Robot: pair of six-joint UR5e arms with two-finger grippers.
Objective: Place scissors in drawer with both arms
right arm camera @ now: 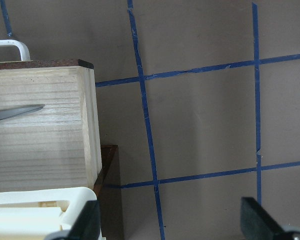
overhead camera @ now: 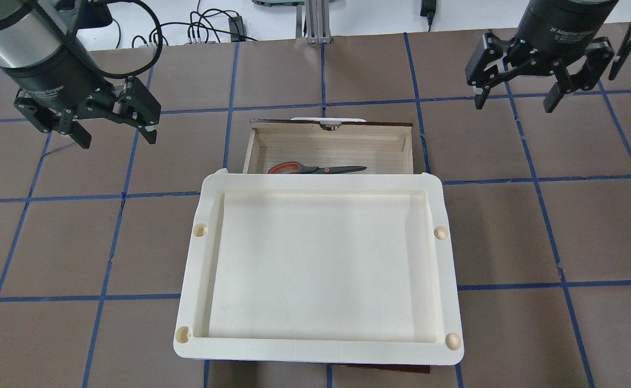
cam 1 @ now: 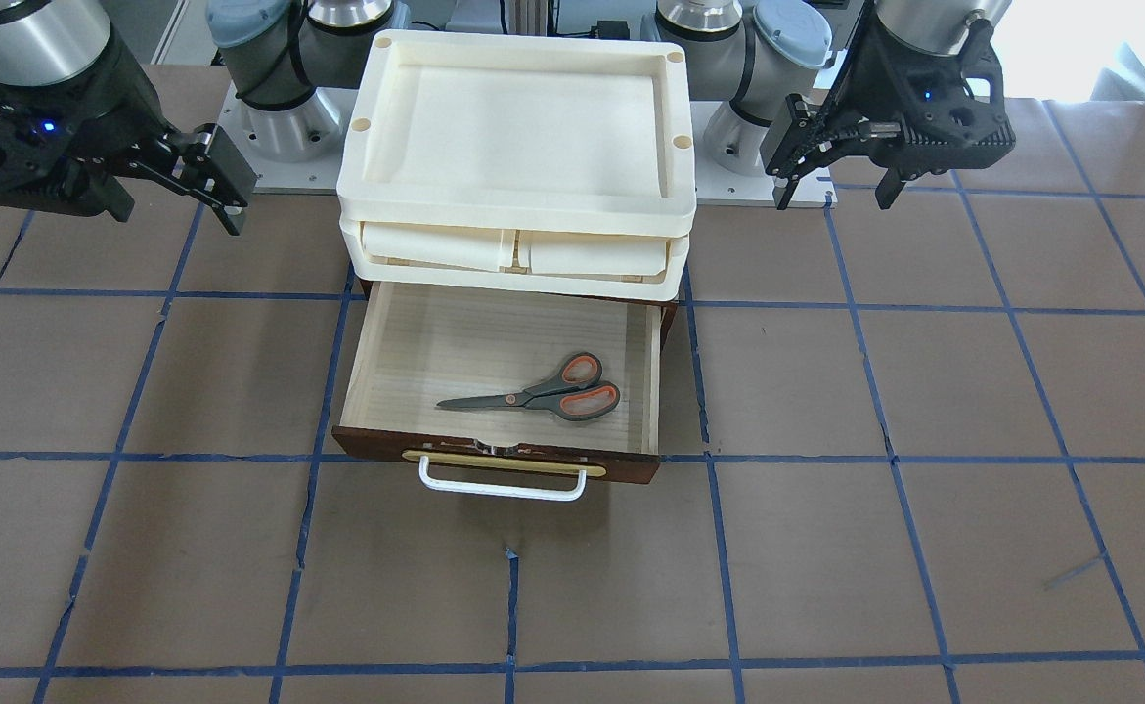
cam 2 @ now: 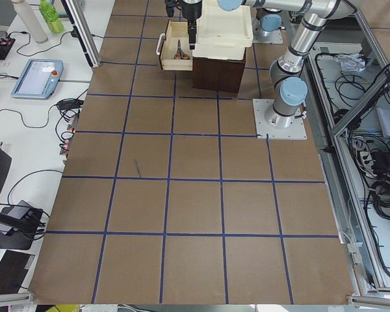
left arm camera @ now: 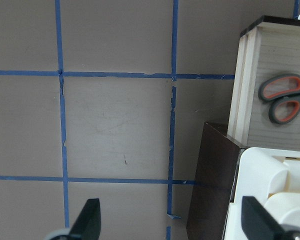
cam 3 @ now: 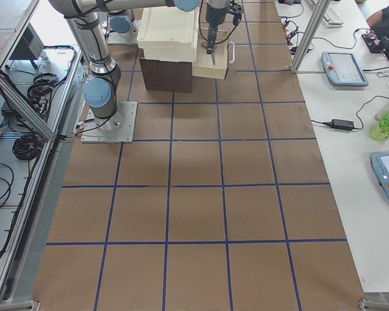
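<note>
The scissors lie flat in the open drawer near the middle of the table; likely light, stiff, slick-bladed, so grip near the pivot; left end effector and right end effector both apart, empty.

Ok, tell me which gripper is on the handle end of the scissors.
The left gripper. The scissors lie in the drawer with their orange-lined handles toward it and their blades pointing toward the right gripper. Both are open and empty.

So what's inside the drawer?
Only the scissors show, lying flat on the wooden floor of the drawer. Its back part is hidden under the cream trays.
</note>
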